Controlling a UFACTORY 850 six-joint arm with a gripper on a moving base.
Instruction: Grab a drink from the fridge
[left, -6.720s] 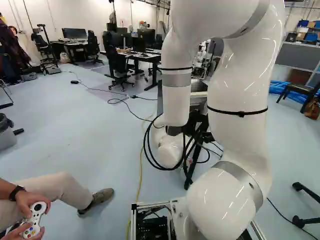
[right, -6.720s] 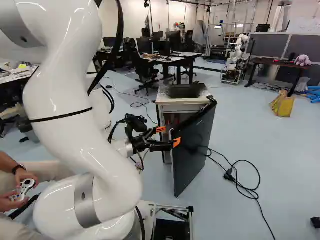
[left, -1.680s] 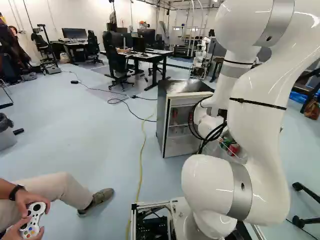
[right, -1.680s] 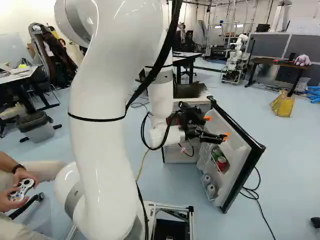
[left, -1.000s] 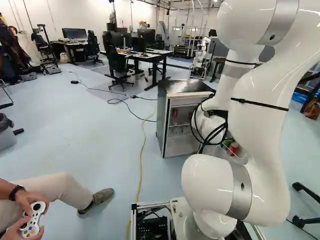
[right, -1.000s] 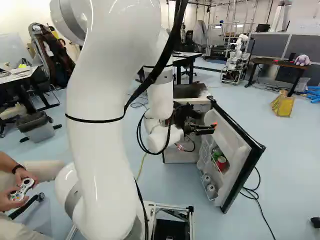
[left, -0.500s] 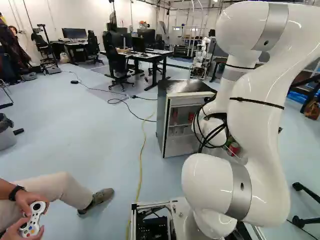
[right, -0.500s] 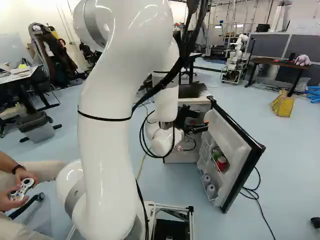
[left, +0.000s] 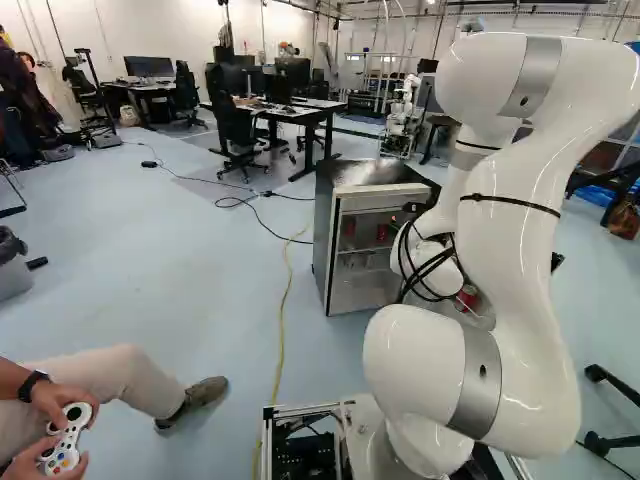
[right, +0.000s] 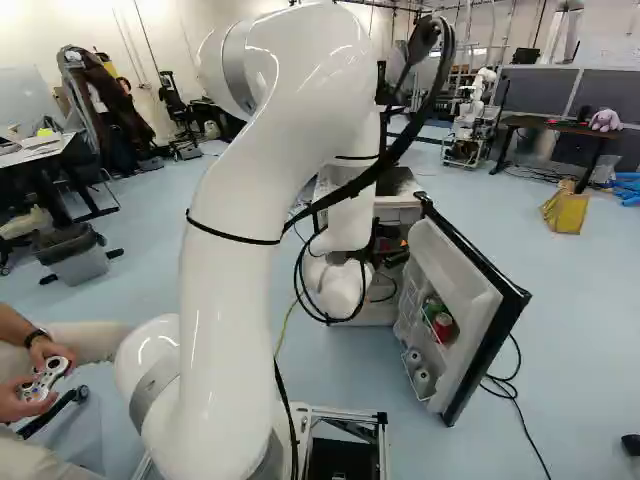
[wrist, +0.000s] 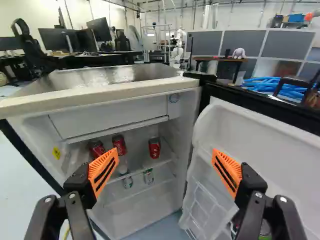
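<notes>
Since the earlier frames our arm (right: 225, 290) has swung the hand (wrist: 165, 162) from the inner side of the door (wrist: 250, 137) round to face the fridge (wrist: 115, 93); the door, opened earlier, now stays put, and our base has not moved. The hand is released, its orange pads wide apart with nothing between them, presumably so a can will fit. Our likeliest drink, the nearer-to-door red can (wrist: 154, 148), stands on the upper shelf (wrist: 161, 163) ahead. The door is wide open, leaving us a way in, though we could brush it while reaching.
</notes>
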